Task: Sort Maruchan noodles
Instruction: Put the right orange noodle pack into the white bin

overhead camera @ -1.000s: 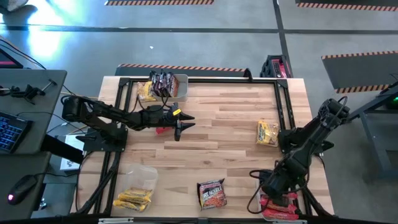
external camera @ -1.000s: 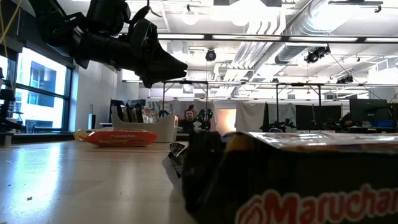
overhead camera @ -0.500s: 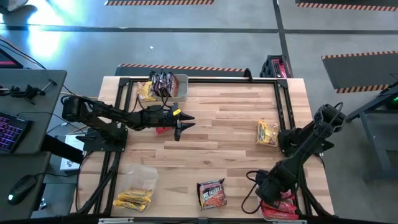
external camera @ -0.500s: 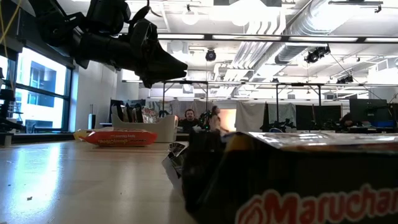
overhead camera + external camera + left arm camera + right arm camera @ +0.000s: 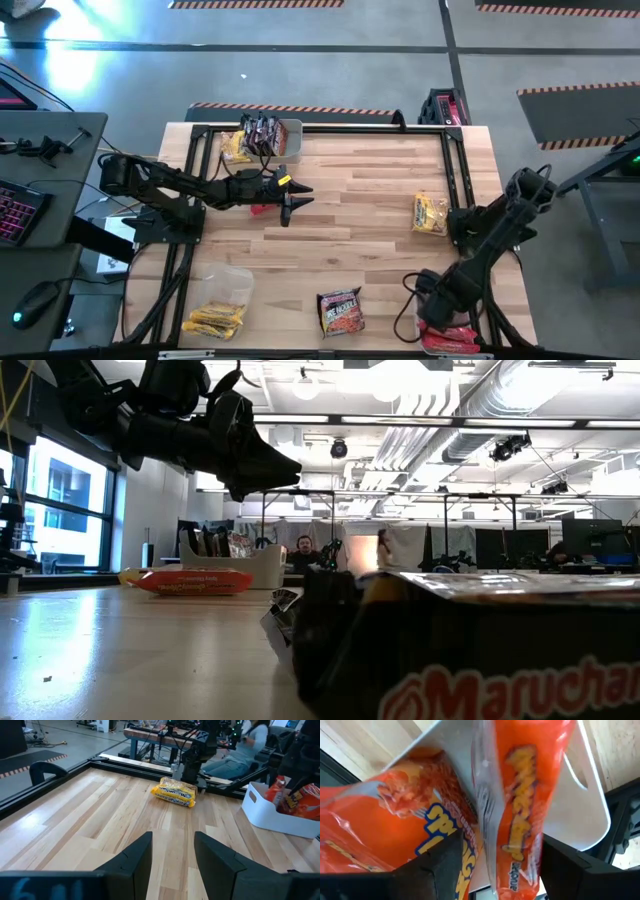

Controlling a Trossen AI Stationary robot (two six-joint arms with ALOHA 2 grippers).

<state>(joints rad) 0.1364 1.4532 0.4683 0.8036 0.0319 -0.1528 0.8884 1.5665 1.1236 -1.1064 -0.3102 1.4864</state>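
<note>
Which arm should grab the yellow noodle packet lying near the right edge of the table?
Right, probably. The yellow packet lies beside the right arm's base, while the left gripper hovers open mid-table, farther off. The right gripper is over the orange-packet bin.

High view: overhead, straight down on the whole bench (image 5: 370, 200). Low view: bench-top level, facing the room, a dark packet (image 5: 450, 650) close against the lens. Left wrist view: across the bench toward a yellow packet (image 5: 174, 793), shared with the high view (image 5: 430, 214). Right wrist view: pressed close on orange packets (image 5: 520, 805).
</note>
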